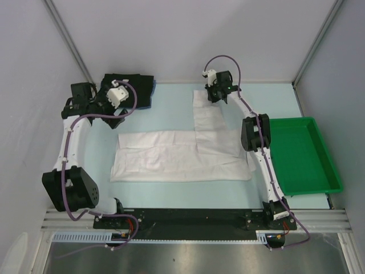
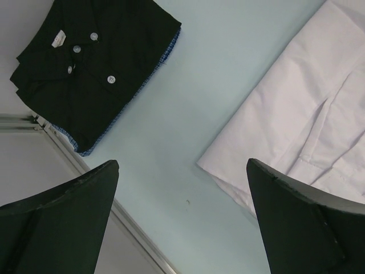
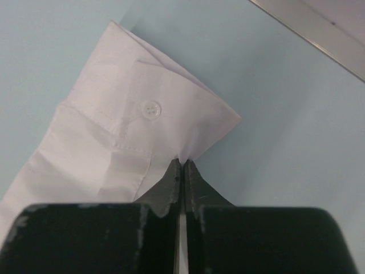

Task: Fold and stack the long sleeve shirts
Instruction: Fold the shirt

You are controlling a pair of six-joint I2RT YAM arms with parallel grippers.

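Right wrist view: right pincer (image 3: 181, 164) pressed together, pinching the edge of the white shirt (image 3: 85, 165) at its buttoned cuff (image 3: 151, 108), far side of the counter (image 3: 285, 114). Left pincer (image 2: 181, 165) spread wide, holding nothing, above bare counter between the white shirt and the folded black shirt (image 2: 97, 63). Black shirt lies on a blue shirt (image 2: 88, 149), far left corner.

The top external camera faces down from above and behind the arm bases, covering the whole table (image 1: 171, 108). Each wrist camera looks forward past its own fingertips: the left gripper (image 2: 182, 165) view from higher up, the right gripper (image 3: 181, 162) view very close. All three views share the white shirt (image 1: 182, 157).
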